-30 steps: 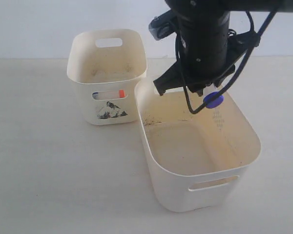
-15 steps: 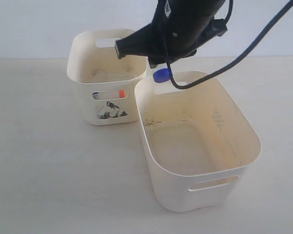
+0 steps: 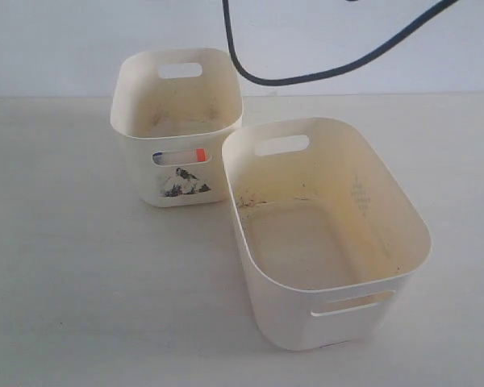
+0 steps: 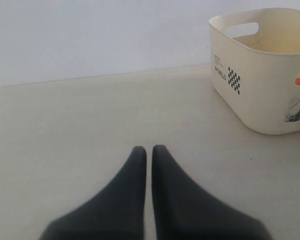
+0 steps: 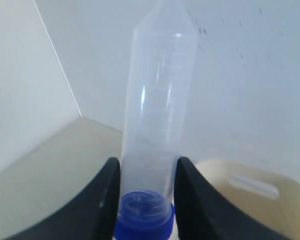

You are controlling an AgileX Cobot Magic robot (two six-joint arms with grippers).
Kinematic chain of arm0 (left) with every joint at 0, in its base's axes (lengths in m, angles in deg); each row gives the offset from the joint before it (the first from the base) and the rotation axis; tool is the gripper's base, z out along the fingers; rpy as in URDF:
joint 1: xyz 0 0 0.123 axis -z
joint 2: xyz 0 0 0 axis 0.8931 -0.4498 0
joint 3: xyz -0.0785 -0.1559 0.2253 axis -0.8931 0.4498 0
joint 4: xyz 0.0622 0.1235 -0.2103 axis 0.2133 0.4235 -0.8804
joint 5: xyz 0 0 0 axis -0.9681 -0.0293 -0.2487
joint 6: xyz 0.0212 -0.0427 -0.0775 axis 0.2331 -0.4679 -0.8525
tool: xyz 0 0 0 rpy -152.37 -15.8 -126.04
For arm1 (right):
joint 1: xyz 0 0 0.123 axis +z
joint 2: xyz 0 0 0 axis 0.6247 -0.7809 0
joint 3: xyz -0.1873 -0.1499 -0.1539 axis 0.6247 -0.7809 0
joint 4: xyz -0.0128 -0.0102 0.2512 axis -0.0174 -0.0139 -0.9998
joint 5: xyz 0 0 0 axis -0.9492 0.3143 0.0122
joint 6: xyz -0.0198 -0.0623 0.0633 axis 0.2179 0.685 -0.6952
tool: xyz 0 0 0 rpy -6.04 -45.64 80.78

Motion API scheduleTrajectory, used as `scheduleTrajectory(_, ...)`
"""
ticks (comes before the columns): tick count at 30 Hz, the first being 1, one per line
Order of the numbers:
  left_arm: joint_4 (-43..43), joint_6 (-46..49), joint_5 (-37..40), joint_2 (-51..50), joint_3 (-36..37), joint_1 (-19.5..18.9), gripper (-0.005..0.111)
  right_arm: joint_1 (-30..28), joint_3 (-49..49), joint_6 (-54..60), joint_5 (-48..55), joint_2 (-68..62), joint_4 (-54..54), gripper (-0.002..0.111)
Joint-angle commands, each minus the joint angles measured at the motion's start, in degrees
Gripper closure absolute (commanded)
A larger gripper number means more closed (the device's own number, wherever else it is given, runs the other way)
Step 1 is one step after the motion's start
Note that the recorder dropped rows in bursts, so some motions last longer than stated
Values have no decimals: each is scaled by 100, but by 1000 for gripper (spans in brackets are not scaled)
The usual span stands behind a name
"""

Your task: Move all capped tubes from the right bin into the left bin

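The right gripper (image 5: pixel 147 162) clamps a clear tapered plastic tube (image 5: pixel 160 100) next to its blue screw cap, above the worktop (image 3: pixel 64 282); an orange-capped tube (image 3: pixel 200 154) lies in the cream-white mountain-drawing bin (image 3: pixel 137 89) near the far edge; the left gripper (image 4: pixel 149 150) has its fingers pressed together, empty

Pale, faintly grained tabletop (image 3: pixel 81 306), plain white wall (image 3: pixel 64 32) rising behind its far edge

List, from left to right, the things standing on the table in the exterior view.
The left bin with the black drawing → the plain-fronted right bin. The cable overhead does not stand on the table, so it is left out.
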Motion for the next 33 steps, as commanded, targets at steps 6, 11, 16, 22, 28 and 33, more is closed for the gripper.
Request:
scheduleTrajectory(6, -38, -66, -85, 11, -21, -6, 102, -428, 32, 59, -1475, -1043, 16, 108)
scheduleTrajectory(11, -38, -66, -85, 11, -21, -6, 102, -606, 32, -342, -1282, -1529, -400, 108)
scheduleTrajectory(16, -38, -66, -85, 11, -21, -6, 102, -606, 32, -675, -752, -1770, -539, 105)
scheduleTrajectory(22, -38, -66, -85, 11, -21, -6, 102, -606, 32, -778, -348, -1838, -553, 46)
scheduleTrajectory(28, -38, -66, -85, 11, -21, -6, 102, -606, 32, -799, -217, -1788, -553, 13)
scheduleTrajectory(33, -38, -66, -85, 11, -21, -6, 102, -606, 32, -844, 404, -1218, -578, 41)
